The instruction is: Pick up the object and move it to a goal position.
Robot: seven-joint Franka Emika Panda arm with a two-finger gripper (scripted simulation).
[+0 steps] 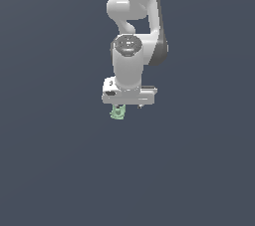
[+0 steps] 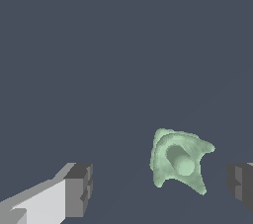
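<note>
the gripper (image 2: 158, 188) is seen spread wide, with nothing held; one dark finger pad (image 2: 79, 188) and the other (image 2: 241, 186) are set well apart in the wrist view. the object (image 2: 179, 160), a small pale mint-green lump with bumpy lobes and a rounded stub at its middle, lies on the plain dark floor (image 2: 99, 45) between the two pads but not centred: it is nearer the pad at the wrist picture's edge and well apart from the other, touching neither. its outline is roughly four-cornered, so no clear long axis can be told. in the exterior view the object (image 1: 117, 112) is seen just below the white hand, under the end toward the exterior view's left, partly hidden by the hand. the height of the pads above the floor cannot be judged. the grasp is judged not yet begun; a small sideways shift to centre the object between the pads is likely needed before closing. no goal marker is seen.
</note>
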